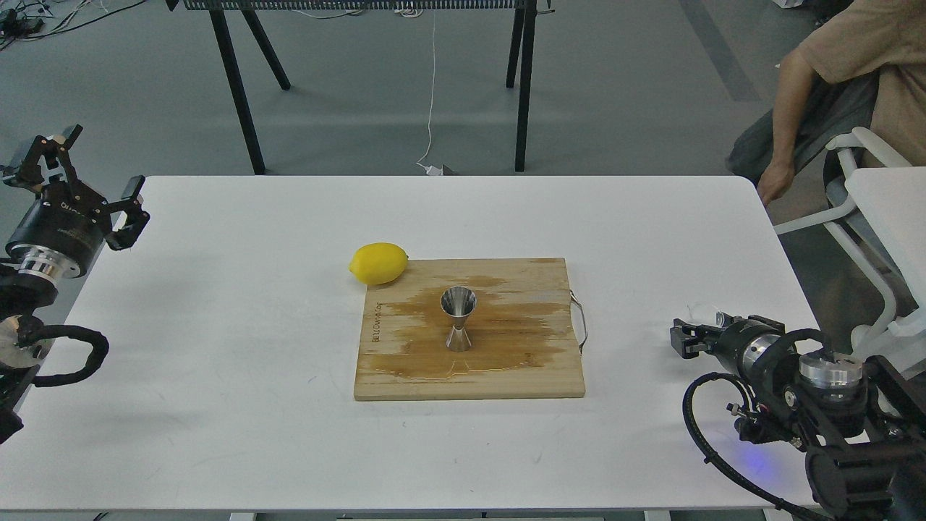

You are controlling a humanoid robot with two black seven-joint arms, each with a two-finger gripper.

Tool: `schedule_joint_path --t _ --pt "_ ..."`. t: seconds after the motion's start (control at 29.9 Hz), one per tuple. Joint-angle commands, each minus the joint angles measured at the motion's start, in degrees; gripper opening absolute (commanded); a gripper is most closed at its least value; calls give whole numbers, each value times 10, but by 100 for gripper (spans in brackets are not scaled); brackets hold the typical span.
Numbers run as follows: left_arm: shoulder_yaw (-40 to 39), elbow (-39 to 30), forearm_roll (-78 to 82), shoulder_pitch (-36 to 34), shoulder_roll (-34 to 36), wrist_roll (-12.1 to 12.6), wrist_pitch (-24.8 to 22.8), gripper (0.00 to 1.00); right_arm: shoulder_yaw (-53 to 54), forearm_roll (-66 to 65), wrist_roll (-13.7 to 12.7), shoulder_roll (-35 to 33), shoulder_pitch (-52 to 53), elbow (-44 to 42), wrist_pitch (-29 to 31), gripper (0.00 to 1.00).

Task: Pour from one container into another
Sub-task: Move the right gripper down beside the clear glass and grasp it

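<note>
The steel hourglass jigger (pixel 459 319) stands upright in the middle of the wooden cutting board (pixel 506 376), which carries a wet brown stain. A faint clear glass cup (pixel 705 312) shows just behind my right gripper (pixel 681 339) near the table's right edge. The gripper is dark and seen side-on, so its fingers and any hold on the cup cannot be made out. My left gripper (pixel 90 181) hangs open over the table's far left edge, with nothing between its fingers, far from the board.
A yellow lemon (pixel 378 263) touches the board's far left corner. The board has a metal handle (pixel 581 329) on its right side. A seated person (pixel 854 65) and a white chair (pixel 868 188) are beyond the white table's (pixel 217 362) right end.
</note>
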Motion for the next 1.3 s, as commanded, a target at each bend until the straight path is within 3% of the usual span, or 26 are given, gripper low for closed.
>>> schedule_joint_path --t 0.0,0.7,1.27 --pt "0 -1 0 0 0 0 0 98 0 -1 0 1 0 0 0 68" --pt "0 0 0 0 2 0 0 98 -7 -31 9 8 0 2 0 69" --pt "0 8 0 0 -1 0 0 98 -19 -31 9 8 -1 2 0 52"
